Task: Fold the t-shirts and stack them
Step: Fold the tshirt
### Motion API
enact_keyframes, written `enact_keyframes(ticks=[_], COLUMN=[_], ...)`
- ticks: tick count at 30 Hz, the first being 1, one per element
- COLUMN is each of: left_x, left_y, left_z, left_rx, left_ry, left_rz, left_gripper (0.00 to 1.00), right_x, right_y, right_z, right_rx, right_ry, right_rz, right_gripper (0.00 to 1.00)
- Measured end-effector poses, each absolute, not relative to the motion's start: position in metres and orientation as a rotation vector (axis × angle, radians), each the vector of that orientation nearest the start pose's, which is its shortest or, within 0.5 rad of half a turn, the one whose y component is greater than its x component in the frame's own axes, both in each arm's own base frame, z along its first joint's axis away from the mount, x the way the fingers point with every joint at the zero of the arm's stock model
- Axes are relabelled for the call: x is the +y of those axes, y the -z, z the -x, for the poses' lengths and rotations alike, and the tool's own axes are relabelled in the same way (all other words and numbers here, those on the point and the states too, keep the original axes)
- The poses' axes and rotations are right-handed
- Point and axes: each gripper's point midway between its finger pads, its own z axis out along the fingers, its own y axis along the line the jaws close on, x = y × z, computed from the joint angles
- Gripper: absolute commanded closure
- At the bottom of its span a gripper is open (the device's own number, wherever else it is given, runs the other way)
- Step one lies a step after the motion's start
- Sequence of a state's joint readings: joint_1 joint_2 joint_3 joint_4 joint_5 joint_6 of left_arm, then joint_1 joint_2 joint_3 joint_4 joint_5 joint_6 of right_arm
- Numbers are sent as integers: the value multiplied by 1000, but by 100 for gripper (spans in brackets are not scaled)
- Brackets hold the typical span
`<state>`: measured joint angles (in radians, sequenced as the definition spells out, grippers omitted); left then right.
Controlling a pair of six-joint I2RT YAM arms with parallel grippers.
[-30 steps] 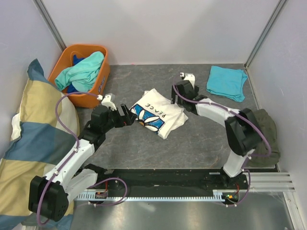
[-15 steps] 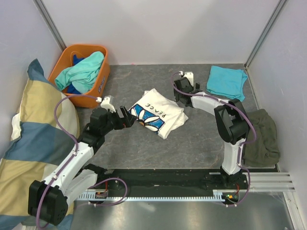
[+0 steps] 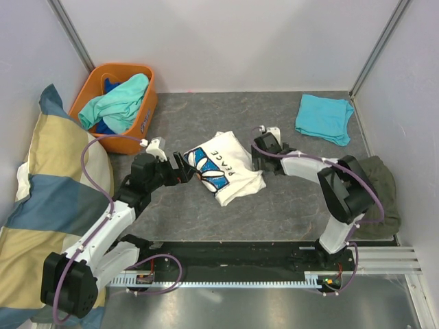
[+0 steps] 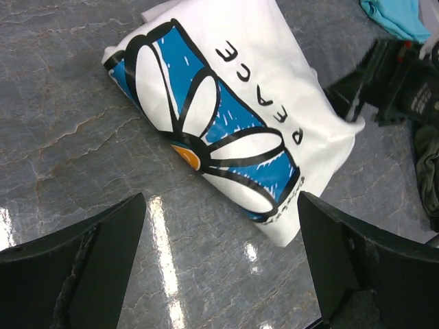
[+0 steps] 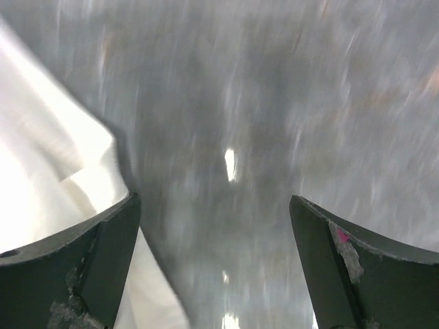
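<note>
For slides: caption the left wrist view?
Open left gripper faces the folded white daisy t-shirt on the grey table.

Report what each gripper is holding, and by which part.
Nothing is held. The left gripper and right gripper are both open, flanking the white t-shirt.

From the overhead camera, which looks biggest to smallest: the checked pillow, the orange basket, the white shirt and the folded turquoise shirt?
1. Checked pillow
2. orange basket
3. white shirt
4. folded turquoise shirt, smallest
</note>
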<state>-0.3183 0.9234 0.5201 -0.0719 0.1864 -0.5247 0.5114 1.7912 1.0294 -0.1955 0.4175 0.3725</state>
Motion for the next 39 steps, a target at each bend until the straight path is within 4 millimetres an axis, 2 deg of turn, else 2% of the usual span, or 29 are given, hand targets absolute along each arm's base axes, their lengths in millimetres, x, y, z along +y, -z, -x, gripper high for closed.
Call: enact_keyframes(ticks=[5,11,13,15,17,19,22,24,26,29,33,36,39], left_x=[-147,-148,-148,-148,-149,-150,-156,-165,-186,-229,-289,-318,-337], left_y=[-140,-133,-132,-130,-129,-127,-127,-130,-139,-155,-166,-152,-120], left_z=[-278,-280,-280,-281,-281,-281,-282,-281,-281,-278,-278,-278,-279], left_rx=[2109,2131,2135,2139,2145,2153,2169,2175,2170,2157,2140,2158,2210], left_ry=[707,702,701,700,701,703,709,705,702,713,701,658,573], left_rz=[97,101,101,102,100,91,57,4,-91,-257,-449,-550,-639], left_gripper=[0,0,0,0,0,0,0,0,0,0,0,0,0], right_x=[164,210,222,228,220,208,176,153,128,107,102,99,93], right_y=[-25,-27,-29,-36,-55,-81,-129,-155,-176,-190,-192,-201,-216], right_z=[-313,-230,-207,-192,-191,-200,-223,-240,-255,-265,-266,-263,-258], right_rx=[2493,2554,2567,2567,2521,2439,2280,2192,2117,2066,2059,2033,1984], right_ry=[70,-101,-145,-177,-175,-177,-173,-148,-108,-54,-33,-60,-105], right_rz=[118,261,292,295,229,135,-48,-162,-259,-319,-314,-326,-351], right_gripper=[2,2,2,2,2,2,2,2,2,2,2,2,2])
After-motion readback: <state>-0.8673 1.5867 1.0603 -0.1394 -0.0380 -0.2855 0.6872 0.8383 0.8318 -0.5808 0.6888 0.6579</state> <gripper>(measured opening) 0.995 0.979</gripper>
